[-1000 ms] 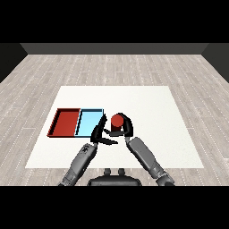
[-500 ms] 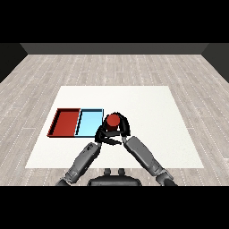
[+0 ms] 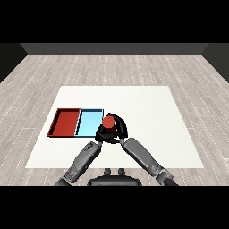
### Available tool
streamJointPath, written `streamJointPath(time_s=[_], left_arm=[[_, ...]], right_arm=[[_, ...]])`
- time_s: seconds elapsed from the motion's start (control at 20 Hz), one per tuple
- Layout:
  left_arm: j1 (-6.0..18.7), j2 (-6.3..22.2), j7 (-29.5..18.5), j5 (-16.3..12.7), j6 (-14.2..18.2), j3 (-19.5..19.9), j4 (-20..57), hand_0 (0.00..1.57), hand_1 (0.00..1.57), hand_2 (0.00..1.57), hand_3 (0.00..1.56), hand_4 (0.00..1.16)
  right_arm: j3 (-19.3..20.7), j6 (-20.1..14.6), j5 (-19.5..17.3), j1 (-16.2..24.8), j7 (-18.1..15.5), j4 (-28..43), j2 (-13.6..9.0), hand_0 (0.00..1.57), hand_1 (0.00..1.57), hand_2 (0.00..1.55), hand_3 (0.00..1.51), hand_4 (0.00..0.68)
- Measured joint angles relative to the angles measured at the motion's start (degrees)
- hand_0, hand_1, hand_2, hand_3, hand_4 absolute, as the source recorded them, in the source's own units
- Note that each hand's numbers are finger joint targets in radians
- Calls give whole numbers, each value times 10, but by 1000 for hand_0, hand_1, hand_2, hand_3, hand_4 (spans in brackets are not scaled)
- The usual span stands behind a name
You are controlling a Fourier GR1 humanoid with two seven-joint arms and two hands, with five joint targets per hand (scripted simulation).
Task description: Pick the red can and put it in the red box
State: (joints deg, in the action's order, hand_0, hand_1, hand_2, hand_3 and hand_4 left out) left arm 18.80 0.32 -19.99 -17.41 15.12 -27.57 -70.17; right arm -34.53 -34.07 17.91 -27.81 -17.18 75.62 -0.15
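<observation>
Red can (image 3: 108, 122) sits in the grasp of the right hand (image 3: 119, 127), whose black fingers curl round its right side and back while its red top stays in plain sight. Taking the light blue tray (image 3: 89, 123) as the landmark, the can is just off that tray's right edge, level with the tray's nearer half; whether it overlaps the rim or stands clear of it cannot be told from this angle, and whether its base touches the white table (image 3: 147, 107) is hidden by the hand. The red tray (image 3: 65, 122) lies directly against the light blue tray's left side (the two share a long edge), so the can is on the opposite side of the blue tray from it and well apart from it. The left hand (image 3: 100, 134) is just off the light blue tray's near right corner, below and slightly left of the can, pressed close against the right hand; its fingers merge with the dark shapes around them, and I cannot tell how they are set. Both grey forearms run from these hands toward the near edge of the table, the right one (image 3: 142, 156) slanting away from the blue tray, the left one (image 3: 84, 160) passing just beyond the tray's near right corner.
</observation>
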Motion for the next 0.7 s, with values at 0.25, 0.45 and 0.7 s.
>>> streamJointPath(time_s=[0.25,0.45,0.7], left_arm=[[3,2,-1,9,55,-6,14,742,742,887,707,824],[8,1,3,-11,109,-9,27,1571,1571,1497,1380,912],[27,6,17,-17,172,-34,42,1562,1562,1508,1409,971]], right_arm=[[-20,-11,12,-21,-6,-18,-2,1473,1473,1450,1365,626],[-20,-9,28,-25,-22,-34,-2,1529,1529,1458,1379,626],[-27,-19,32,-33,-10,-27,-6,1499,1499,1454,1380,606]])
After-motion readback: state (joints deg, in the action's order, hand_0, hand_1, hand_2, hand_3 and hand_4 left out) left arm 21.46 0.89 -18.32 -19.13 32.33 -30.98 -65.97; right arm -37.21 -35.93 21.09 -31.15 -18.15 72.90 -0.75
